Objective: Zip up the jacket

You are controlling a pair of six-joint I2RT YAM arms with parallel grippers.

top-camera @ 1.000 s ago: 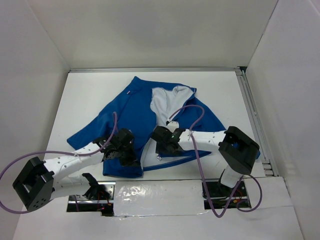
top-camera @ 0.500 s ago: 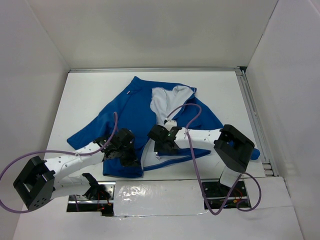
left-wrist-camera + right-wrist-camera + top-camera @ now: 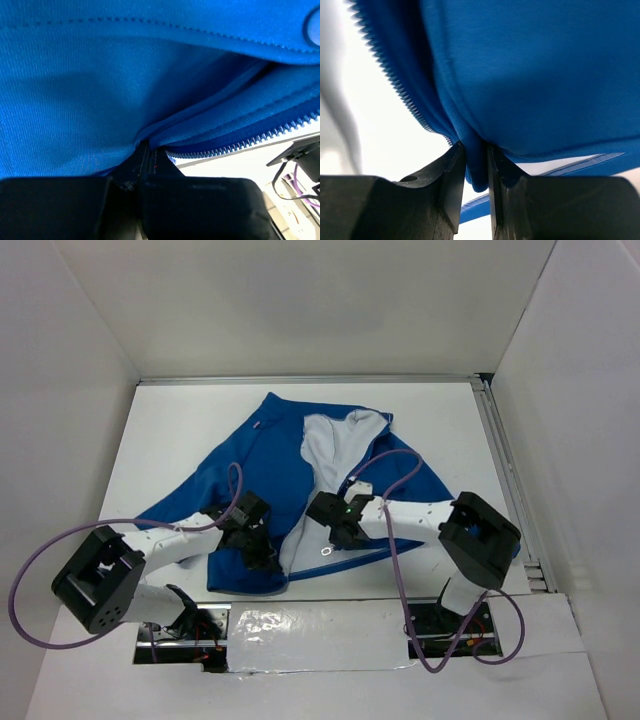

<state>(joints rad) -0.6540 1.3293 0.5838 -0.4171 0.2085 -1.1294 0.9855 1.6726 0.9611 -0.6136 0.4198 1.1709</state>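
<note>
The blue jacket [image 3: 262, 455] lies open on the white table, its white lining [image 3: 325, 445] showing at the middle. My left gripper [image 3: 256, 546] sits at the lower hem of the left front panel, shut on a pinch of blue fabric [image 3: 75, 100] just beside the zipper teeth [image 3: 250, 142]. My right gripper [image 3: 330, 532] is at the lower edge of the right front panel. Its fingers [image 3: 451, 172] squeeze a fold of the jacket [image 3: 545, 75], with zipper teeth [image 3: 395, 85] running up to the left. No zipper slider shows clearly.
A metal rail [image 3: 505, 470] runs along the table's right side. White walls enclose the back and both sides. Shiny tape [image 3: 300, 625] covers the near edge between the arm bases. Purple cables [image 3: 385, 465] loop over both arms.
My right gripper has closed from wide open onto a fold of the jacket's right front edge. The left arm's elbow has swung up and inward, its gripper staying shut at the hem.
</note>
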